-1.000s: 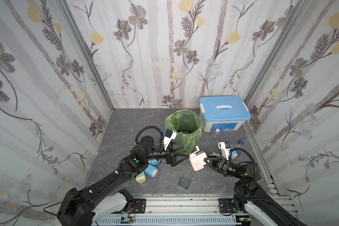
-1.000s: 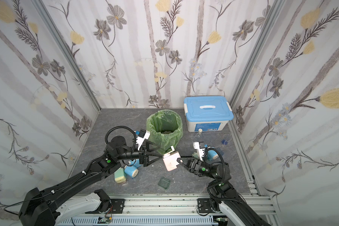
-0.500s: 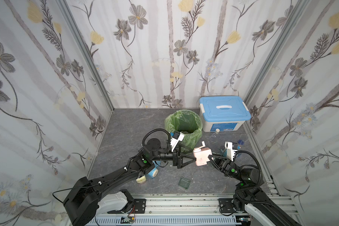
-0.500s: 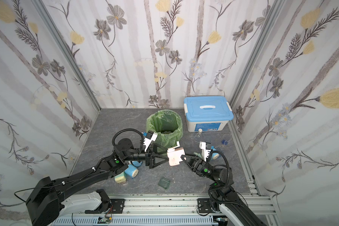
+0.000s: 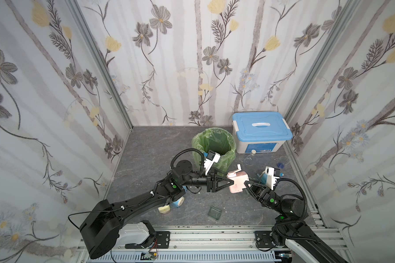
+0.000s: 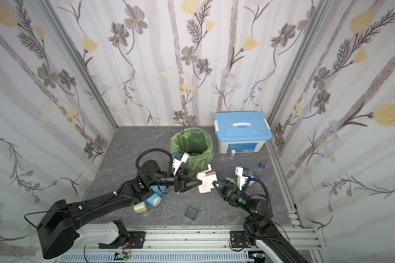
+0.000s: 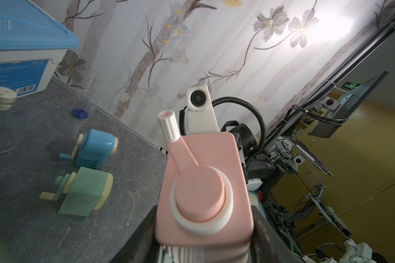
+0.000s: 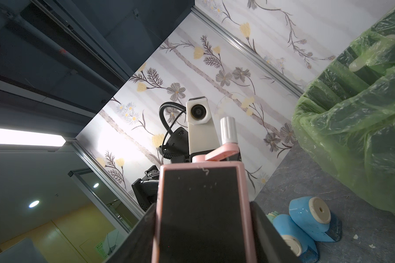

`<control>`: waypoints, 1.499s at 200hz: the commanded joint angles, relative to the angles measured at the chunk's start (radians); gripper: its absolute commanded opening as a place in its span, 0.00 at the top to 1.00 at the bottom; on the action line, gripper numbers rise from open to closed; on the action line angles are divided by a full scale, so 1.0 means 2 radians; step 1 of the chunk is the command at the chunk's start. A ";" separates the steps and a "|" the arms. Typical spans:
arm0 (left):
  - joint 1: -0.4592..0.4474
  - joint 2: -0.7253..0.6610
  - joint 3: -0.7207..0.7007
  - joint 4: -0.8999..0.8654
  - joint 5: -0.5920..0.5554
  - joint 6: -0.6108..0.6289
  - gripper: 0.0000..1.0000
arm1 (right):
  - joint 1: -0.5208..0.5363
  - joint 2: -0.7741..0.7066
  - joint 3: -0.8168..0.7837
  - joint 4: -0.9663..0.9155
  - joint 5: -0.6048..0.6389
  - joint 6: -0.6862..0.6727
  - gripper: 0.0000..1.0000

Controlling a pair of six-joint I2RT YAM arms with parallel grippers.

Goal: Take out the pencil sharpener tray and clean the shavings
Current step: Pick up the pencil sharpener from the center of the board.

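Above the tabletop (image 5: 146, 159) the left hand (image 5: 232, 181) clamps the pink pencil sharpener (image 5: 238, 179); the right hand (image 5: 246, 183) grips its other end.

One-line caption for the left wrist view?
Left gripper grips pink sharpener; blue sharpener and green sharpener rest nearby.

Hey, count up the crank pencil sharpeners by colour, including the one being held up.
Pink plastic crank sharpener: 1
Blue plastic crank sharpeners: 3
Mint-green plastic crank sharpeners: 2
Total: 6
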 commanded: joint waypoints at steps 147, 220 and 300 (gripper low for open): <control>-0.005 0.020 0.122 -0.353 -0.087 0.082 0.60 | -0.072 -0.064 0.075 -0.328 0.071 -0.136 0.00; -0.058 0.143 0.243 -0.501 -0.191 0.058 0.63 | -0.103 -0.015 0.144 -0.463 0.137 -0.245 0.00; -0.098 0.318 0.415 -0.669 -0.271 0.018 0.62 | -0.177 -0.037 0.141 -0.561 0.196 -0.256 0.00</control>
